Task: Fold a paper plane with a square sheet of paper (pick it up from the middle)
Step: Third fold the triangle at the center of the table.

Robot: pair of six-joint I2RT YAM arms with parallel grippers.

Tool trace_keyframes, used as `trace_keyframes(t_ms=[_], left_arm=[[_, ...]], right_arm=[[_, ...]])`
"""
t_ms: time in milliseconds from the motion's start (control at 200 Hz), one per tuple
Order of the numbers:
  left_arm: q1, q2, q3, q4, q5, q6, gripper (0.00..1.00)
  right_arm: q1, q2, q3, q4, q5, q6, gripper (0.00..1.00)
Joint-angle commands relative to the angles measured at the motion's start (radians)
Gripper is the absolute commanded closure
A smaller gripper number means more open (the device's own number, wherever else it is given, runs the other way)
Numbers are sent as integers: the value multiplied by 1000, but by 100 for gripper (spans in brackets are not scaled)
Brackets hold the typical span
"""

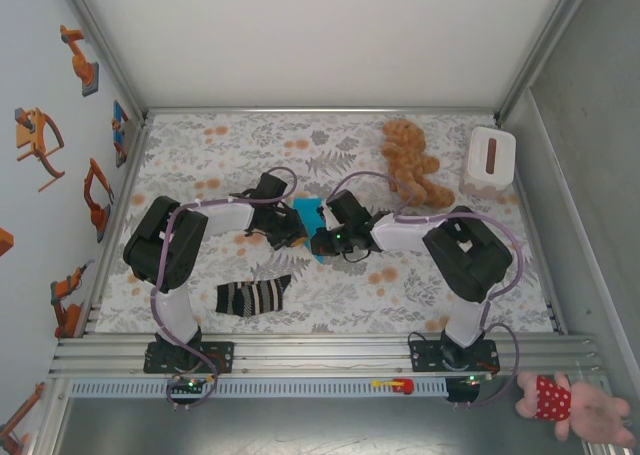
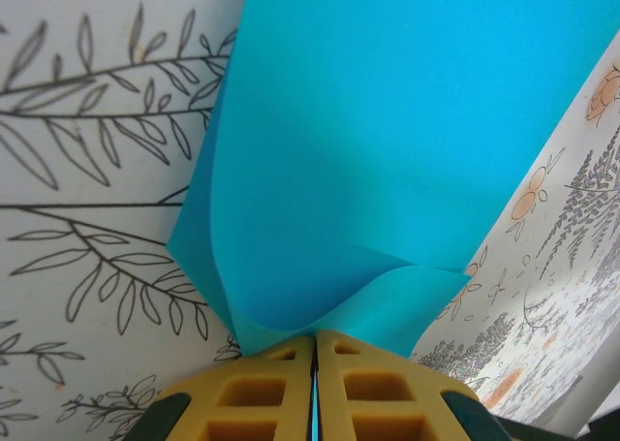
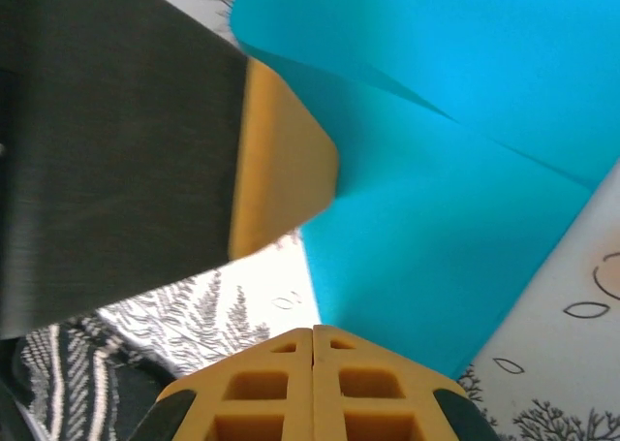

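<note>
Square sheet of paper [image 2: 387,121] curled just beyond the striped sock [image 1: 253,297], left gripper [image 2: 315,342] jaws pinching its edge, right gripper [image 3: 313,332] jaws closed and empty over it

No lettering, number or brand that we can read in any view.

Closest to signs: picture stickers [image 1: 40,140] on the wall [image 1: 30,205] left of the table [image 1: 200,145], showing orange robot arms with blue parts. They are drawings only, and we make out no words on them.

White box [image 1: 488,160] at the table's far right corner has a brown slot on top. We can read no label on it.
</note>
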Motion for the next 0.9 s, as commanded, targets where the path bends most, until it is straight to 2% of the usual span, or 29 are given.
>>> trace_keyframes(t_ms=[0, 275, 511, 896], left_arm=[[0, 19, 2, -49, -38, 29, 90], [6, -34, 35, 22, 27, 155, 88], [-4, -113, -53, 127, 48, 194, 88], [-13, -30, -69, 190, 71, 227, 89]], right_arm=[[7, 27, 25, -49, 30, -12, 100], [7, 67, 16, -144, 83, -41, 100], [6, 78, 28, -152, 80, -22, 100], [6, 91, 43, -188, 78, -15, 100]])
